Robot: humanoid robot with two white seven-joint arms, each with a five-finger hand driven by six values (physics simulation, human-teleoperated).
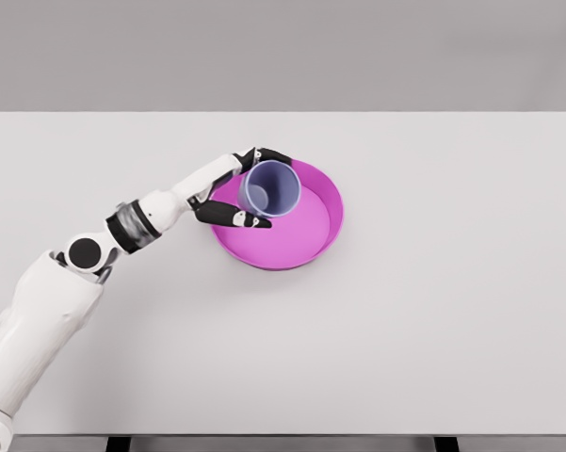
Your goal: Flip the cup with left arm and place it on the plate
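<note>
A white table [433, 330] fills most of the head view, its far edge running straight across near the top and its near edge along the bottom, where two dark legs show just beneath it. Directly on the table lies a magenta plate [306, 240] with a raised rim, set a little left of the middle and nearer the far edge than the near one. It appears to sit flat, though its left side is partly covered.

Left hand [237, 186] around a bluish cup [271, 187], mouth toward the camera, over the magenta plate [311, 240] on a white table [452, 282].
</note>
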